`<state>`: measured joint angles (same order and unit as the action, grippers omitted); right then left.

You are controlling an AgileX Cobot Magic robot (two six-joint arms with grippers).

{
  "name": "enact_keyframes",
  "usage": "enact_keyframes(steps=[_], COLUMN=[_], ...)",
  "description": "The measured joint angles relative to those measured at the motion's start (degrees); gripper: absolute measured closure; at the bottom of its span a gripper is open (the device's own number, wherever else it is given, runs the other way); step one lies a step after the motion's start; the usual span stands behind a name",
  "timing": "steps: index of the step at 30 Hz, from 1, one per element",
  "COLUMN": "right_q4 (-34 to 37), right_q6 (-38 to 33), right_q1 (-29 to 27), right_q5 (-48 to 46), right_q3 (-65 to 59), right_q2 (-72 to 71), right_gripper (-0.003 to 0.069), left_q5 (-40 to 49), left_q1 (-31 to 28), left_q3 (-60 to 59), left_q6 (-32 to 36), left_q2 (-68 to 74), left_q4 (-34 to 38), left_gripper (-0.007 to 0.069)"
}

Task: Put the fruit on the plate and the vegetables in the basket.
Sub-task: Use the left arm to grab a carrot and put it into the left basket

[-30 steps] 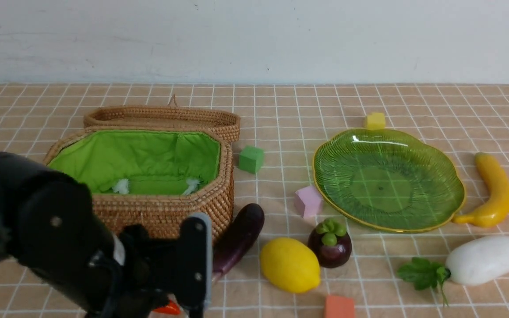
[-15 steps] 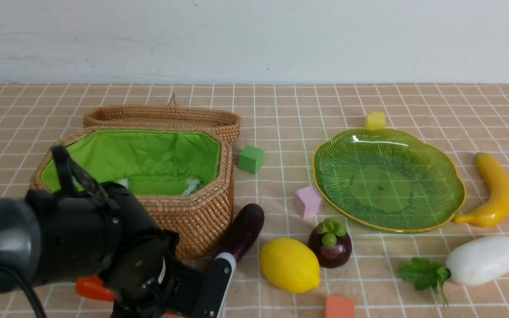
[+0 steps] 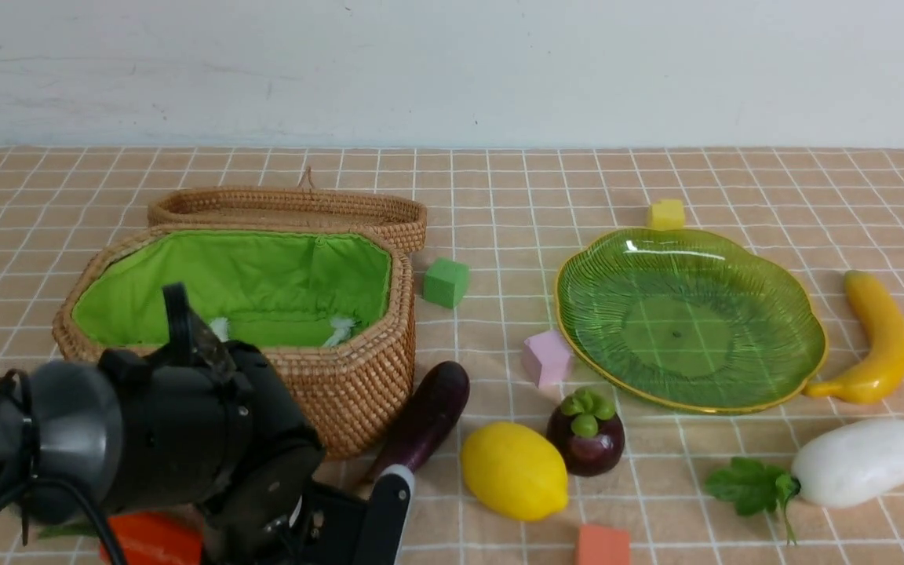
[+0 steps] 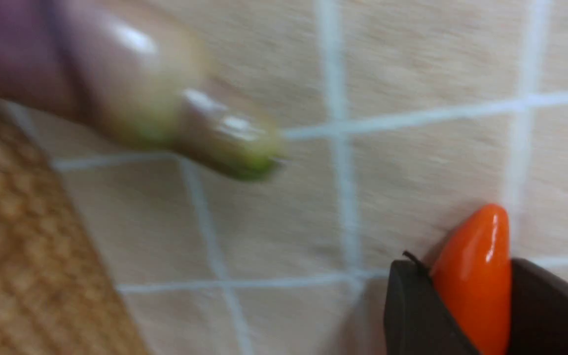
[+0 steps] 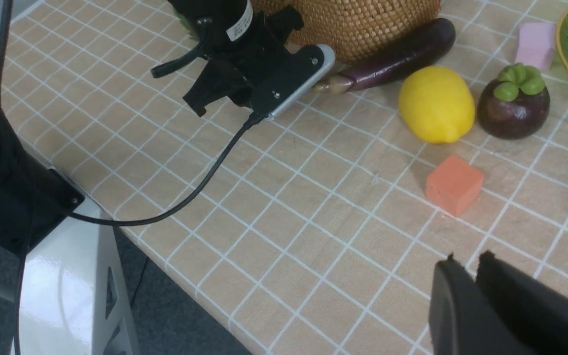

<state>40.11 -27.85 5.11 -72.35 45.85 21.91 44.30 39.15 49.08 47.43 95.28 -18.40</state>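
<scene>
At about seven o'clock on the tabletop (image 3: 499, 196), close to the robot, the left fingers (image 4: 414, 301) are squeezed onto the pointy end of the orange carrot (image 4: 476, 266), one dark finger on each side of it. The big brown basket (image 3: 342, 377) sits at twelve o'clock from the carrot, with its lid lying open behind it and green cloth showing inside. The purple eggplant (image 3: 424, 420) lies just beside the basket, at its four o'clock. At three o'clock from the eggplant's near end is the yellow lemon (image 3: 515, 471), and the dark mangosteen (image 3: 587, 433) is just beside the lemon at its two o'clock. The green plate (image 3: 687, 329) sits over at three o'clock on the tabletop. The banana (image 3: 880, 337) lies just beside the plate at its three o'clock, and the white radish (image 3: 860, 461) lies at its five o'clock. The right fingers (image 5: 464, 301) are pressed close together with nothing in them, over the tabletop near an orange cube (image 5: 454, 185).
</scene>
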Motion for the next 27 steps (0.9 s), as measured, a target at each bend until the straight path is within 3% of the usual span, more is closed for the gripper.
enact_keyframes(steps=[7,14,19,24,27], right_q4=[6.0,9.2,10.8,11.9,12.0], right_q6=[-1.8,-3.2,-3.2,-3.2,-3.2], right_q1=[0.0,0.0,0.0,0.0,0.0], right_q5=[3.0,15.3,22.9,20.5,17.2], right_q3=[0.0,0.0,0.0,0.0,0.0], right_q2=[0.0,0.0,0.0,0.0,0.0], right_gripper=[0.0571,0.0571,0.0568,0.0564,0.0560], left_q5=[12.7,9.0,1.5,-0.8,-4.0], left_q1=[4.3,3.0,-5.9,-12.5,-13.2], left_q3=[0.2,10.3,24.1,31.1,31.6], left_q6=[-11.0,-20.0,-20.3,-20.4,-20.4], left_q2=[-13.9,-23.8,-15.5,-2.9,-0.1], left_q4=[5.0,-7.7,-9.6,-9.2,-9.3], left_gripper=[0.0414,0.0414,0.0414,0.0414,0.0379])
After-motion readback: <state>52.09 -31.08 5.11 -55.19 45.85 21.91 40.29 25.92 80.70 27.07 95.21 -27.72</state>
